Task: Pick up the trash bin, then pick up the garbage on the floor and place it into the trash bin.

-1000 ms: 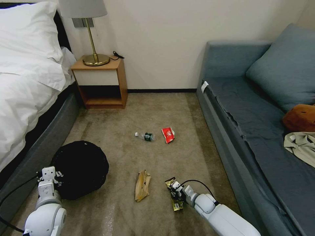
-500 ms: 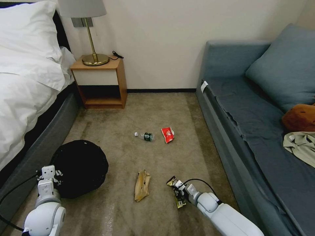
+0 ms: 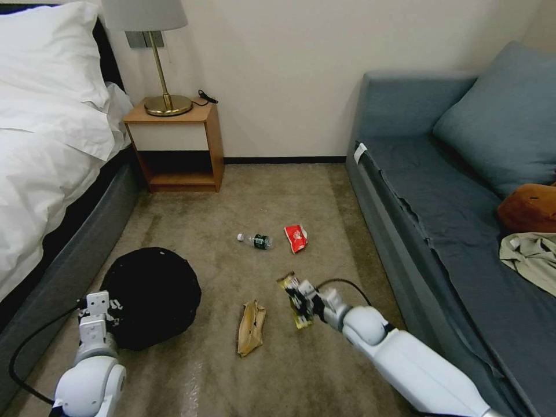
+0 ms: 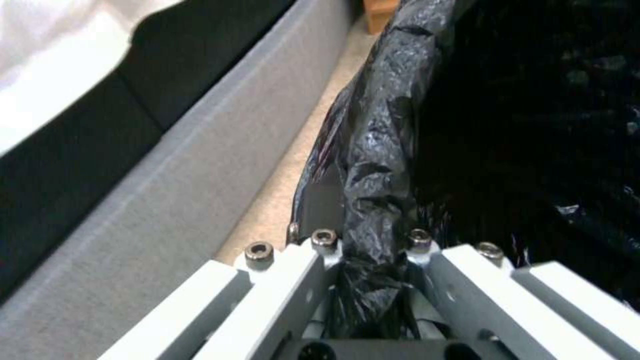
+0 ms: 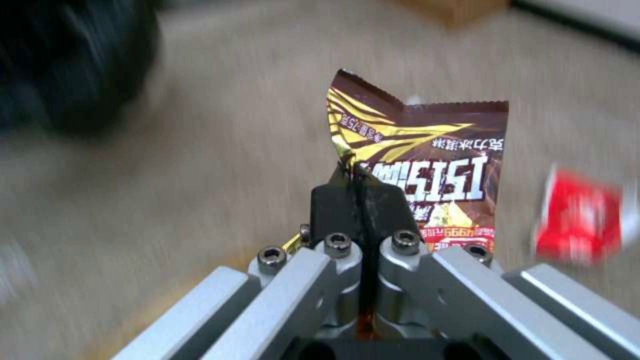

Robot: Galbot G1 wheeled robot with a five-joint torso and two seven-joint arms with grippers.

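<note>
Left side: the bed [image 3: 40, 145] runs along the left wall, with its grey base [image 4: 133, 200] just beside the trash bin [image 3: 152, 295]. The trash bin is lined with a crinkly black bag [image 4: 380, 165] and sits near the bed base, its opening facing the head camera. The left end effector [image 3: 99, 307] is at the bin's near-left rim, closed on the bag-covered rim; in the left wrist view the black plastic is pinched between the two fingers [image 4: 320, 250].

Centre: a crumpled tan-brown scrap [image 3: 251, 327] lies on the carpet [image 3: 231, 191], to the right of the bin. Farther away, a clear plastic bottle [image 3: 256, 240] with a green label lies on its side, and a red snack packet [image 3: 296, 238] lies just beside it to the right. A wooden nightstand [image 3: 176, 145] carrying a lamp [image 3: 155, 58] stands against the far wall.

Right of centre: the right end effector [image 3: 302, 298] is clamped on a brown-yellow wrapper [image 5: 427, 165], gripping it by one edge. The wrapper is off the carpet, between the scrap and the sofa [image 3: 452, 231]. In the right wrist view the finger pads [image 5: 333, 205] are pressed together on the foil.
</note>
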